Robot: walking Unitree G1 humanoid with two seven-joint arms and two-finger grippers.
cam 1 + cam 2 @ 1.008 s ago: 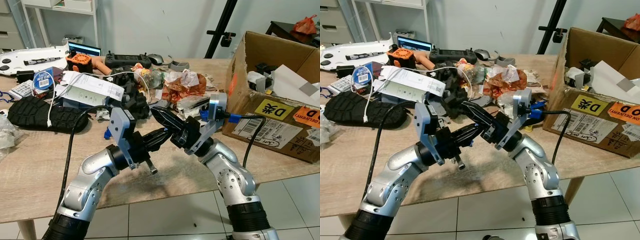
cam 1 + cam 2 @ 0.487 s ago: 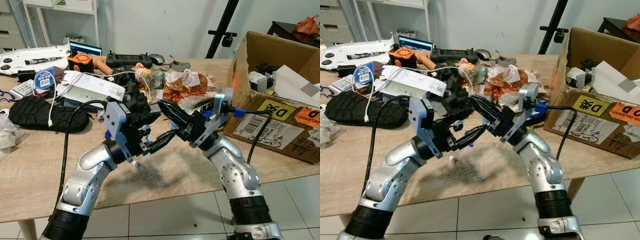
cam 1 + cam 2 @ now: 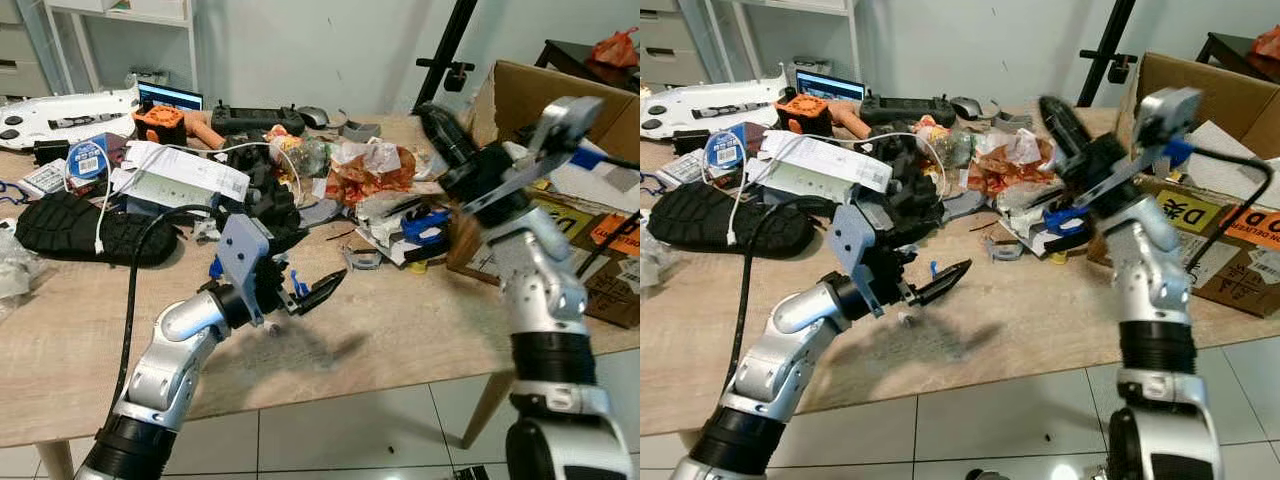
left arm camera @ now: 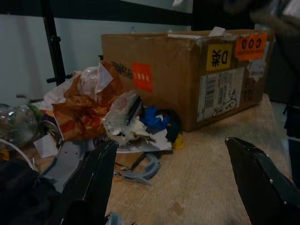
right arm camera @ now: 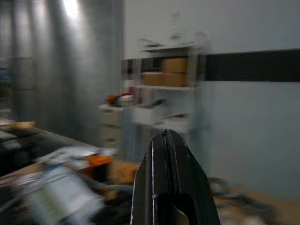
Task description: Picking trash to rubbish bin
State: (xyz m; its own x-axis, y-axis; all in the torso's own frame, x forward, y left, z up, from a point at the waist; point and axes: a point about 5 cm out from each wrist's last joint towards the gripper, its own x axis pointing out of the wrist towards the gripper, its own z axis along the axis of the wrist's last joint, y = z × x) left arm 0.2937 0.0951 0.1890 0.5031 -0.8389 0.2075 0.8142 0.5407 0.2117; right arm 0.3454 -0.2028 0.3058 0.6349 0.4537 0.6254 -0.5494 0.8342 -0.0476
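Trash is heaped at the table's middle: a crumpled orange-brown wrapper (image 3: 365,172), torn white paper with a blue piece (image 3: 405,222) and a clear plastic bottle (image 3: 306,155). An open cardboard box (image 3: 560,215) stands on the table's right end. My left gripper (image 3: 322,288) hovers low over bare wood in front of the heap; in the left wrist view its fingers (image 4: 93,183) stand wide apart, open, holding nothing. My right gripper (image 3: 432,118) is lifted high beside the box's near corner and blurred; its fingertips (image 5: 165,138) are pressed together, shut, with nothing seen between them.
A black shoe sole (image 3: 85,225) with a white cable, printed papers (image 3: 185,175), a black controller (image 3: 255,118) and an orange device (image 3: 160,122) crowd the table's left and back. A grey curved piece (image 4: 140,171) lies by the heap. A black tripod leg (image 3: 450,45) rises behind.
The right arm has swung up and rightward, away from the left gripper, to beside the box. The left gripper stays low in front of the heap.
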